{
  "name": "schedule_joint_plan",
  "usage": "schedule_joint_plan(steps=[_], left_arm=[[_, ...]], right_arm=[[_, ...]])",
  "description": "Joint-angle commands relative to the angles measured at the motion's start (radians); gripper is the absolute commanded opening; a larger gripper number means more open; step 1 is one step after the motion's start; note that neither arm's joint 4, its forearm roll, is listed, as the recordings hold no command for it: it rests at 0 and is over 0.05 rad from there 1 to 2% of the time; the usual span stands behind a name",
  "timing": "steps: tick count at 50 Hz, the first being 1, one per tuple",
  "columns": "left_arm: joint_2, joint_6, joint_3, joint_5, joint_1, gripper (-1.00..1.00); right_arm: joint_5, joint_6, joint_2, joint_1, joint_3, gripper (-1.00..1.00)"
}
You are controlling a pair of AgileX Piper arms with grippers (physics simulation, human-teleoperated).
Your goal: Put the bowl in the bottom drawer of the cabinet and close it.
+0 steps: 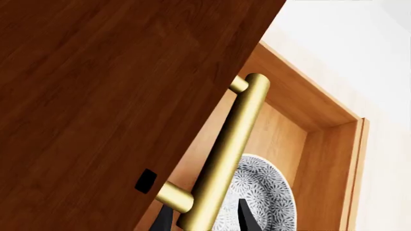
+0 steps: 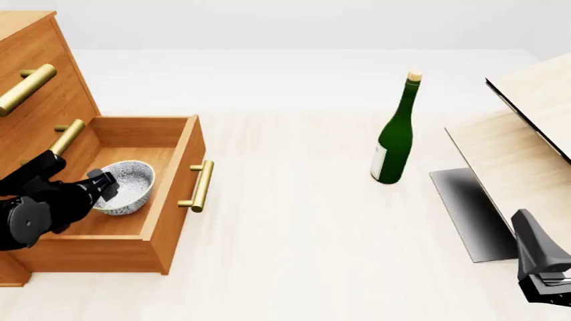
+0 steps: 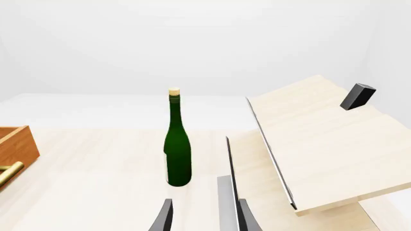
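Pale table point(image 2: 295, 221); right wrist view alone: small black block point(image 3: 357, 96) on light-wood structure point(image 3: 321, 144).

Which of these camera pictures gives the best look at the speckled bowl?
The front view: the bowl sits whole inside the open bottom drawer. The left wrist view shows only part of it behind a brass handle. The right wrist view misses it.

bowl point(image 2: 127, 186): speckled, upright, inside | bottom drawer point(image 2: 175, 179): open | cabinet point(image 2: 36, 87): orange-brown
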Motion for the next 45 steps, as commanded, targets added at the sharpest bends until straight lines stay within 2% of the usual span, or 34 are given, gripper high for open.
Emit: schedule_joint_plan(steps=[1, 11, 19, 28, 35, 45], left_arm=[[-0.011, -0.012, 0.047, -0.024, 0.033, 1.0], [-0.021, -0.01, 0.044, -0.015, 0.032, 1.0], [-0.028, 0.027, 0.032, 0.017, 0.07, 1.0], [-0.051, 0.033, 0.053, 0.026, 0.068, 1.0], [-0.105, 0.035, 0.073, 0.051, 0.04, 1.0], [-0.252, 0.046, 0.077, 0.152, -0.001, 1.0]], right_arm=[[0.0, 0.0, 0.0, 0.0, 0.0, 1.0], [0.0, 0.0, 0.0, 0.0, 0.0, 1.0], [0.0, 0.0, 0.0, 0.0, 0.0, 1.0], [0.0, 0.0, 0.0, 0.0, 0.0, 1.0], [0.0, 0.0, 0.0, 0.0, 0.0, 1.0], [0.0, 0.0, 0.0, 0.0, 0.0, 1.0]])
